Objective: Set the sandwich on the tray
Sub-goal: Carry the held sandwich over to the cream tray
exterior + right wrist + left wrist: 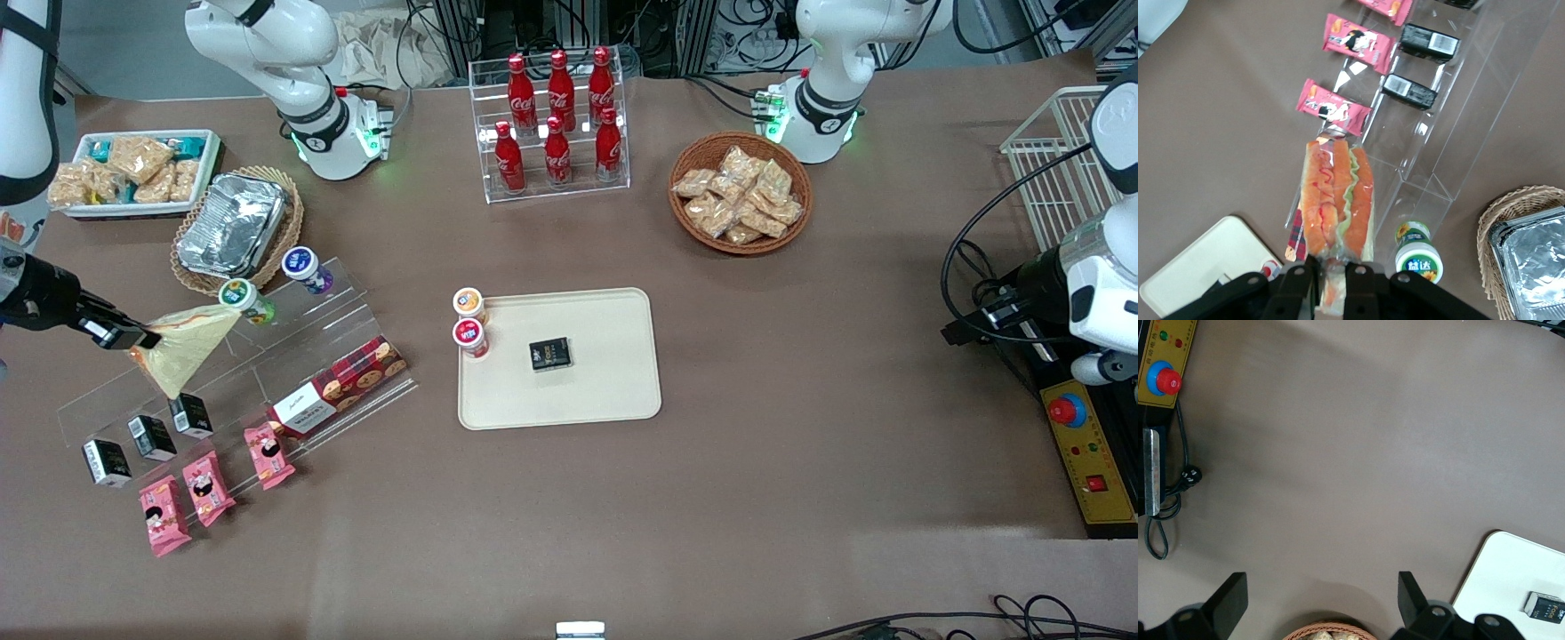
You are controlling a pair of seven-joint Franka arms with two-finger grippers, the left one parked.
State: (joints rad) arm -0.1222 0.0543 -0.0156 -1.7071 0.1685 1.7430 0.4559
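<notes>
pink snack packets [203,487] on the table, nearer the front camera than the gripper [142,339]. clamped on the sandwich [182,345], held above the clear acrylic rack [267,373]. well apart toward the parked arm: tray [605,391], holding a small black box [550,353].

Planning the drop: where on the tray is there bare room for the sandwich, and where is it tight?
The gripper, over the clear rack, is shut on the sandwich. The tray is bare on the strip nearest the front camera and at the parked arm's end. It is crowded by the black box mid-tray and two cups at the working arm's edge.
</notes>
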